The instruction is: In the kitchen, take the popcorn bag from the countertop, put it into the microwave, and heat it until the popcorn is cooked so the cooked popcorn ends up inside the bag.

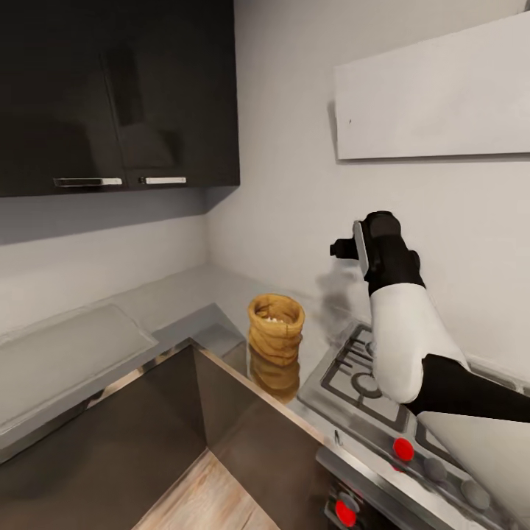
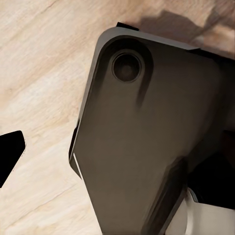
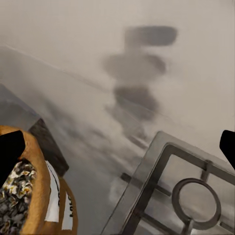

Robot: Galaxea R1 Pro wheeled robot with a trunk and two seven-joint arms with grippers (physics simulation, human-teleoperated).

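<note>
Right arm (image 1: 401, 346) is nearest, raised over the hob (image 1: 368, 383), and its own gripper is in plain view of the head camera. In the wrist view both fingertips (image 3: 11, 149) sit wide apart at the frame edges, holding nothing. Left gripper: can't tell. Bag (image 1: 275, 329) stands upright on the counter (image 1: 184, 294), just left of the hob, with pale bits (image 1: 275, 319) inside.

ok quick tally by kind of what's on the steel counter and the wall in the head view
tan-brown ridged paper popcorn bag: 1
grey gas hob with black grates: 1
red round hob knobs: 2
dark glossy wall cabinet: 1
steel bar cabinet handles: 2
white flat hood: 1
total: 8
</note>
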